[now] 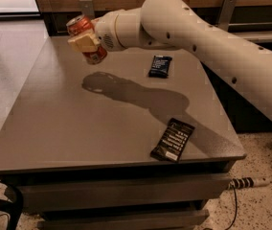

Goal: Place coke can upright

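The coke can point(80, 26) is a red-orange can with a silver top, held in the air above the far left part of the grey table point(78, 123). It is tilted, its top leaning to the upper left. My gripper point(85, 41) is shut on the can around its middle, with a cream finger point(83, 42) across its front. The white arm reaches in from the right. The can's shadow falls on the table just below it.
A small dark snack packet point(160, 65) lies at the far middle of the table. A longer dark packet point(173, 139) lies near the front right edge. A wooden wall runs behind the table. A power strip point(248, 182) and cable lie on the floor at the right.
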